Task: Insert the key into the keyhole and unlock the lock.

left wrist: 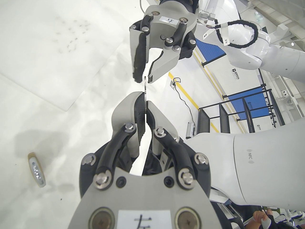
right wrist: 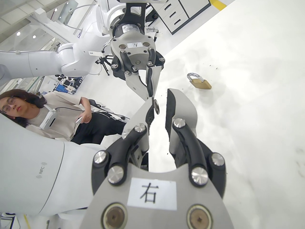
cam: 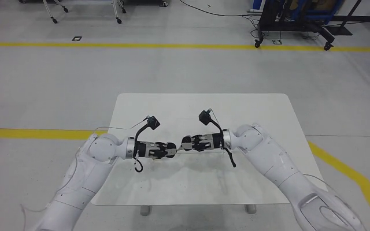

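Two-armed key handover above the table (cam: pixel 254 115). In the top view the left arm enters from 8 o'clock and the right arm from 4 o'clock. Their tips meet in the air just toward 9 o'clock of the table's centre.

(a) Left gripper (left wrist: pixel 145 106): both padded fingers are pressed together on the key (left wrist: pixel 145 89), a thin flat metal piece seen edge-on here. The key sticks out past the fingertips toward the opposing arm.

(b) Right gripper (right wrist: pixel 160 97): fingers are spread apart, with a clear gap between the pads. The key's round free end sits inside that gap, close to one pad (contact with it cannot be judged), and the other pad stands off from it.

(c) Lock (right wrist: pixel 200 82): a brass-coloured body with a silver shackle, lying on its side on the table surface. It is apart from both grippers and from the key, and nothing touches it.
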